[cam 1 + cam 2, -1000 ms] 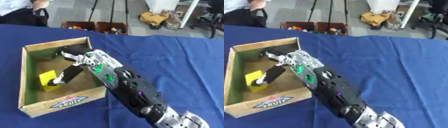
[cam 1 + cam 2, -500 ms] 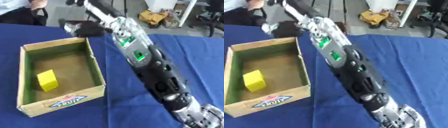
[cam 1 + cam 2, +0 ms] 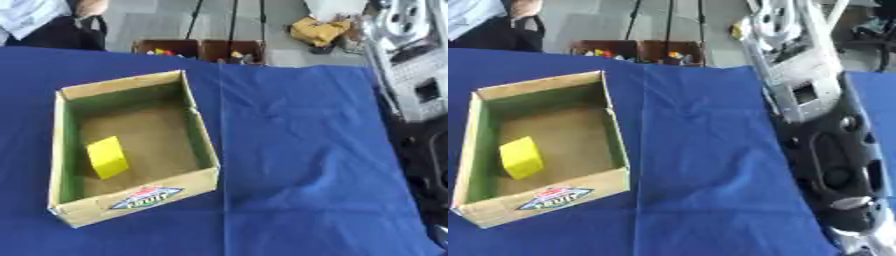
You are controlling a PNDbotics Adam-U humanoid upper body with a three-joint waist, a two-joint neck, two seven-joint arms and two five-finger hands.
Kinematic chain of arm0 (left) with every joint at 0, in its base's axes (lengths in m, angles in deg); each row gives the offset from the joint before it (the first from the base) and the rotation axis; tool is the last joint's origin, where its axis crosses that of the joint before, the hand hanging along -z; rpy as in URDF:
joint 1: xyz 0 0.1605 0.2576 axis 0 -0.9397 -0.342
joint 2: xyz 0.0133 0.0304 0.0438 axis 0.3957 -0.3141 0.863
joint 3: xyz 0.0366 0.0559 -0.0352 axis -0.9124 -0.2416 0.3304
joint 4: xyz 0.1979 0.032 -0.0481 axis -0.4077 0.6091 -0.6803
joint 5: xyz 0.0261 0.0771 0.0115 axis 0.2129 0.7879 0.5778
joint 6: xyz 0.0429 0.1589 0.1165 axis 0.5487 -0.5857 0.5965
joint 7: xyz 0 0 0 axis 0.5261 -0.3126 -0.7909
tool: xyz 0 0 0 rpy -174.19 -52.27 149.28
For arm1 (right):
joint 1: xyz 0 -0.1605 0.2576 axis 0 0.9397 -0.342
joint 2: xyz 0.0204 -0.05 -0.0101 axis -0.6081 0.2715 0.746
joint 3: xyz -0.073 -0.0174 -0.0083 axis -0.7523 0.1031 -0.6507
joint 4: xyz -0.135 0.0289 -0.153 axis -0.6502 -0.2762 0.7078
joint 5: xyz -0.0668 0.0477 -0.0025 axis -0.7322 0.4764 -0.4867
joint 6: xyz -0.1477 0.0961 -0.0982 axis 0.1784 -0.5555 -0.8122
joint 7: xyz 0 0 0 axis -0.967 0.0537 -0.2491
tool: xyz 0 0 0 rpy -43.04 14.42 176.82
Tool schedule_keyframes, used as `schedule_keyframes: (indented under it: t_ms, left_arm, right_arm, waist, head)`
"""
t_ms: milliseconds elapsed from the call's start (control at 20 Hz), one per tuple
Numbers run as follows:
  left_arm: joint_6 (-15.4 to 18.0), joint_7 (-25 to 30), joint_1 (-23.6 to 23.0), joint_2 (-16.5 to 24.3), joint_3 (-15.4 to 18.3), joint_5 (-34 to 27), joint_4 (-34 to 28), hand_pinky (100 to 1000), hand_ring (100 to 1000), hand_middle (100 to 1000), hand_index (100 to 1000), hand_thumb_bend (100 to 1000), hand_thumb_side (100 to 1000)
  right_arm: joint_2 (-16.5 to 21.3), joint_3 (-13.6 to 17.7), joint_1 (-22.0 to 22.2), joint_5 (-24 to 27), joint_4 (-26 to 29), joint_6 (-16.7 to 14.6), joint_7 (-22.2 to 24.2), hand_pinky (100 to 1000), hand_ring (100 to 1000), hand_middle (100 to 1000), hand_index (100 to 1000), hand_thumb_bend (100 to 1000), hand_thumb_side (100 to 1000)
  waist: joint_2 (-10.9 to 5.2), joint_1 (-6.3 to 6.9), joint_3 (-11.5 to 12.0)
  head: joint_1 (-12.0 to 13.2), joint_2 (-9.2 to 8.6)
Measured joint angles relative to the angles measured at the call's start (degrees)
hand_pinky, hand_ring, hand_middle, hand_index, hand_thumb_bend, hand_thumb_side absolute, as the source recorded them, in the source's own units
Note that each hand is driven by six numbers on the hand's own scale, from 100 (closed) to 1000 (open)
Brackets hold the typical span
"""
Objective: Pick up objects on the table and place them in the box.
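Note:
An open cardboard box (image 3: pixel 199 131) lies on the blue tablecloth at the left. A yellow block (image 3: pixel 107 157) rests on the box floor near its left wall. My right arm (image 3: pixel 815 125) rises along the right side of the views, black near the bottom and silver toward the top. It runs out past the top edge, so its hand is partly hidden. The arm is well clear of the box. No left arm or hand shows in either view.
The blue cloth (image 3: pixel 297 150) covers the table to the right of the box, with creases in it. Beyond the far edge stand brown bins (image 3: pixel 199 50) with small coloured items, tripod legs and a yellow bundle (image 3: pixel 320 31) on the floor.
My right hand let go of the yellow block inside the box, then rose out and swung to the right. The block now lies alone in the box.

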Motion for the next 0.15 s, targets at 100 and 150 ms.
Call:
schedule_keyframes:
  t_ms: [100,150]
  left_arm:
    - [-0.1,-0.5,-0.1,0.0,0.0,0.3,0.0,746,917,901,956,100,991]
    - [-0.2,-0.8,-0.2,0.0,0.1,0.5,0.0,746,917,901,956,100,991]
  right_arm:
    - [2.3,1.6,1.8,1.9,2.6,-1.6,-5.5,748,844,846,880,100,565]
    - [3.4,2.3,2.8,2.3,3.4,-3.0,-8.2,748,844,846,880,100,567]
  waist:
    - [0.0,0.24,-0.5]
    - [0.0,0.41,-0.7]
  head:
    - [0.7,0.05]
    - [1.1,0.22]
